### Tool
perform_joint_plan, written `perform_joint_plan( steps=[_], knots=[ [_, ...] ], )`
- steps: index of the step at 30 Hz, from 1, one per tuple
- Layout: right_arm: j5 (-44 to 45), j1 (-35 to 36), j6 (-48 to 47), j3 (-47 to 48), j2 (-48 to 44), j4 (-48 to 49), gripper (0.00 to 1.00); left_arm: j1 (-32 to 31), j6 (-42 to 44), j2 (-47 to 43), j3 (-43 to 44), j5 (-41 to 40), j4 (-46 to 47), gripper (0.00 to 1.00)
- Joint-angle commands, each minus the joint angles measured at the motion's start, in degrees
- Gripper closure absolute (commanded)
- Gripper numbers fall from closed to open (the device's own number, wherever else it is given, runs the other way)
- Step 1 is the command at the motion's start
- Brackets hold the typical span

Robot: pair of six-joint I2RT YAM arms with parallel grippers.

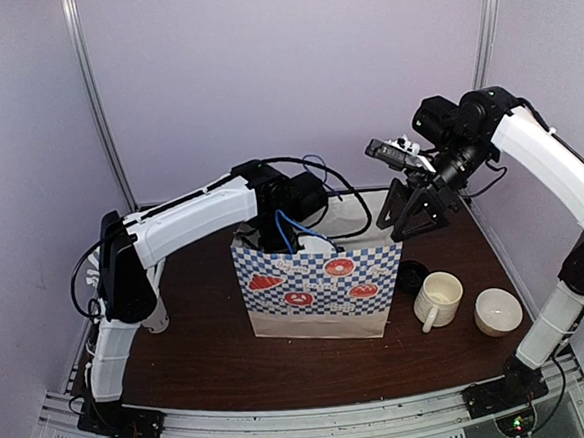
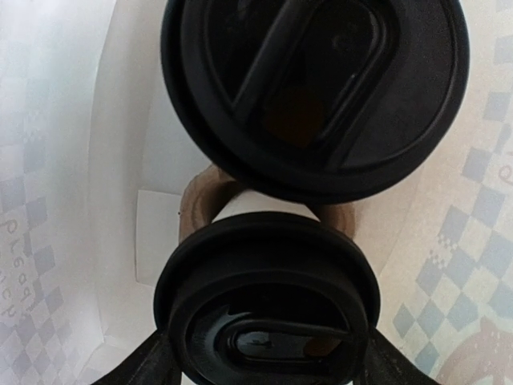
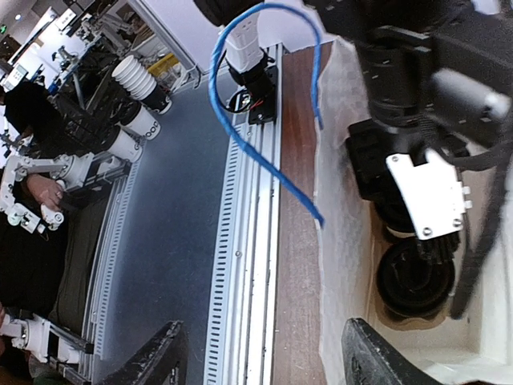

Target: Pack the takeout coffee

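Observation:
A blue-and-white checked paper bag (image 1: 317,287) stands mid-table, and my left arm reaches down into it. Inside, two takeout coffee cups with black lids stand in a brown cardboard carrier (image 2: 196,204). My left gripper (image 2: 268,369) is shut on the nearer cup (image 2: 268,297); its fingers (image 2: 144,365) run in under the lid, which hides their tips. The second cup (image 2: 317,88) stands just beyond. My right gripper (image 1: 418,225) hangs open above the bag's back right corner and holds nothing (image 3: 264,337). The lids (image 3: 417,277) also show in the right wrist view.
A cream mug with a handle (image 1: 438,299) and a plain white cup (image 1: 498,312) stand right of the bag. A small black round thing (image 1: 411,274) lies behind the mug. A blue cable (image 1: 291,229) loops off the left wrist over the bag's rim.

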Motion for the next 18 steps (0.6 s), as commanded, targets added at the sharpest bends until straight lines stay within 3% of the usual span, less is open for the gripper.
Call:
perform_joint_plan(
  steps=[1,8,16,18],
  knots=[
    [0.70,-5.15,-1.17,4.80,-1.13,-1.50,0.31,-2.07,-2.09,3.29,-3.48,-5.20,2.64,0.47],
    [1.17,-8.20,0.92,7.89,-1.41,-0.44,0.31,-1.43,-1.85,6.80,1.96,-7.03,1.21,0.47],
    [2.05,-8.20,4.81,6.92,-2.21,3.03,0.30,-1.34,-5.33,1.10,-8.56,-8.95,2.71,0.48],
    [2.87,-8.20,5.52,6.85,-2.35,3.85,0.30,-1.66,-5.88,1.21,-7.60,-9.02,3.70,0.48]
  ],
)
